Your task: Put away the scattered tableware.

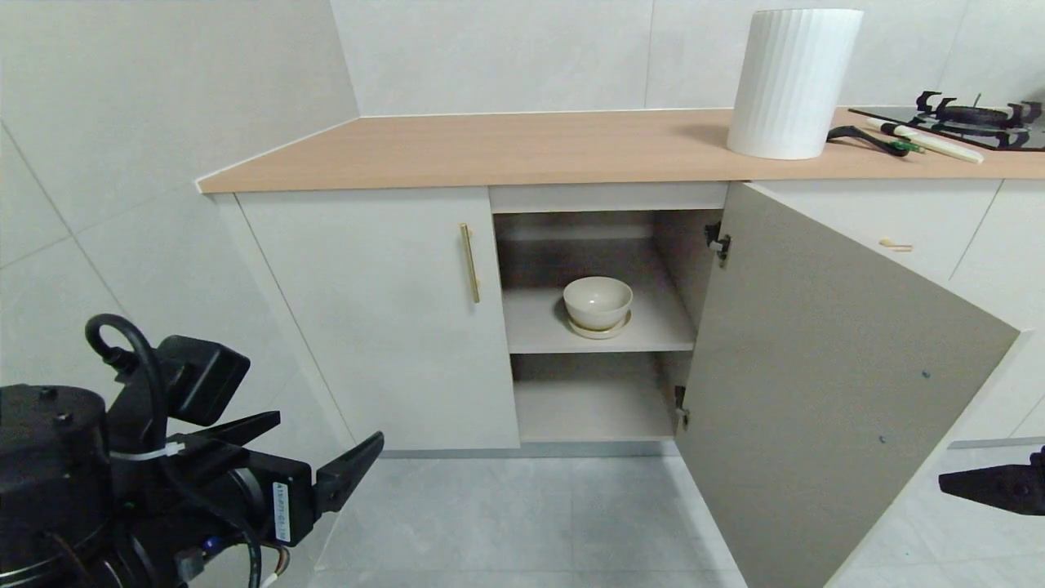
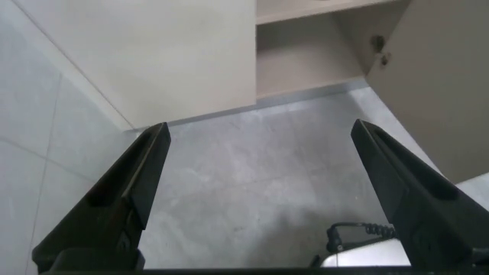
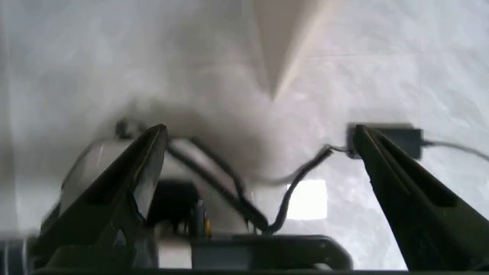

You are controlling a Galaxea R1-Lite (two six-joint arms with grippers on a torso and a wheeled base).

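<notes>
While the cabinet door [image 1: 816,367] is standing open: stowing is appearing nearly finished.
Bowl [image 1: 598,300]: sitting on a saucer [image 1: 598,331] on the upper shelf [image 1: 535,327].
Left gripper [image 2: 258,130]: hanging low at near left, jaws spread, empty.
Right gripper [image 3: 258,131]: hanging low at near right, jaws spread, empty.
Next move: probably calling for swinging the door shut, right arm being nearer.
</notes>
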